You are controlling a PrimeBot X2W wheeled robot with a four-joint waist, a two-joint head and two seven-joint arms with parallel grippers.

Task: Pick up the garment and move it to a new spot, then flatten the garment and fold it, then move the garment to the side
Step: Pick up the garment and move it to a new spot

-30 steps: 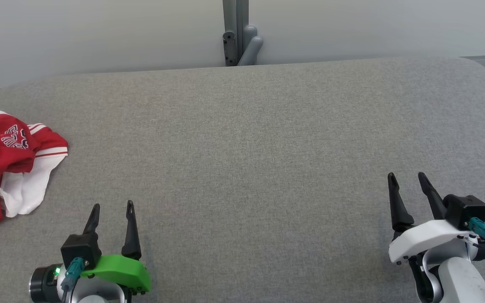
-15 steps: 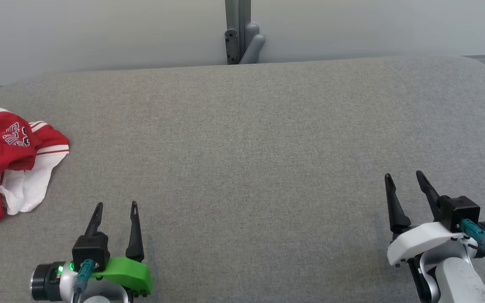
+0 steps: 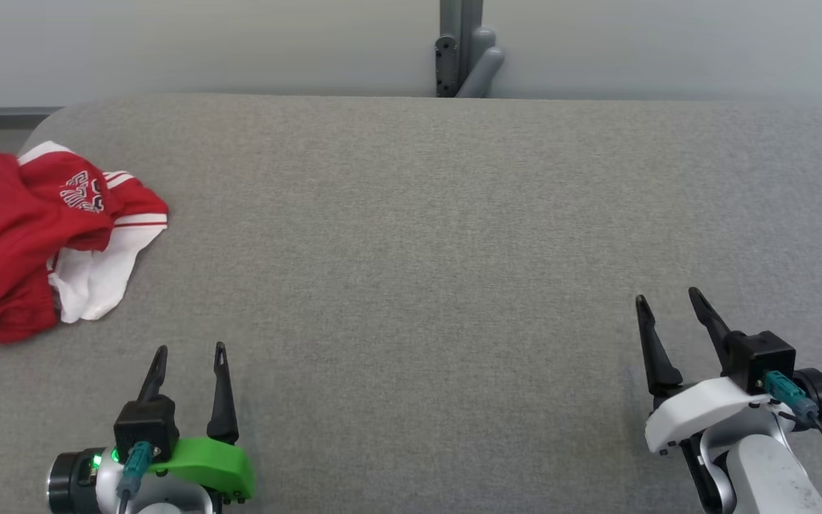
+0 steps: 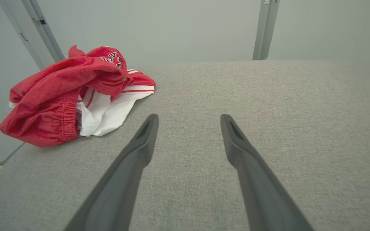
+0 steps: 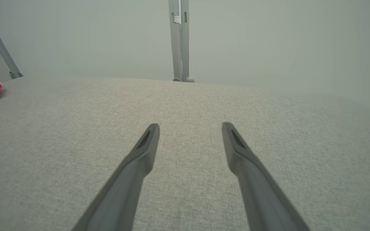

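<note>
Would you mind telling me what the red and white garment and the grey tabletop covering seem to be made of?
The garment: likely thin sports textile, matte; it crumples in soft folds and has a gathered elastic band. The tabletop covering: apparently woven upholstery cloth, matte; fine heathered grey weave, rounded edges.

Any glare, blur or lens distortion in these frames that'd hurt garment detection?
Head view: even diffuse light, no glare, garment sharp, barely any shadow on the table. Left wrist view: wide-angle lean on the post, fingers go soft near the bottom edge, garment crisp. Right wrist view: paler, washed-out tone, garment clipped at the left edge.
</note>
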